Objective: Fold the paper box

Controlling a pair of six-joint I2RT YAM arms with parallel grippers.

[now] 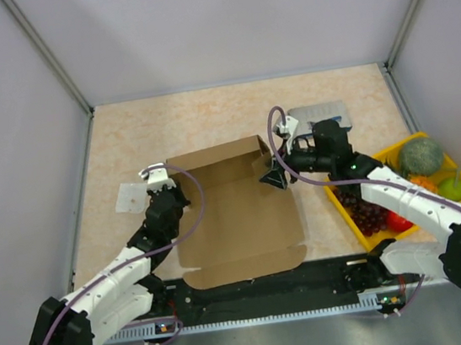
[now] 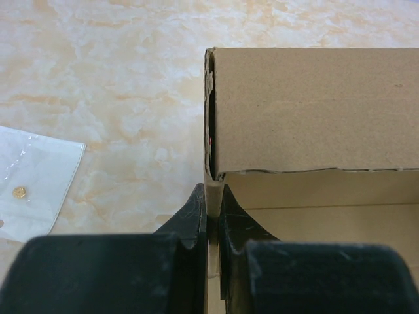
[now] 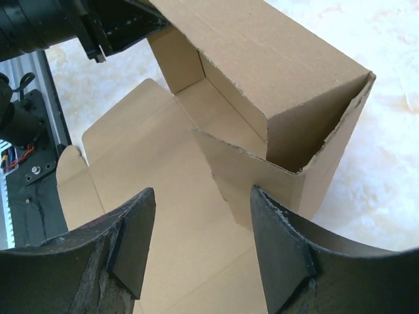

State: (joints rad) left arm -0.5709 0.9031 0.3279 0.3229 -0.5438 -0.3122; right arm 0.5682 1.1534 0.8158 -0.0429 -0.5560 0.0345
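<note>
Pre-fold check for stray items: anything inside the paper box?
Only bare cardboard shows inside the paper box. The left gripper pinches its left side wall. The hollow of the doubled far wall looks empty at its open right end; further in is covered.

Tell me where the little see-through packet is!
In the top view, the little packet lies flat on the table, on the left side. It is just left of the left gripper, which pinches the left wall of the cardboard box.
</note>
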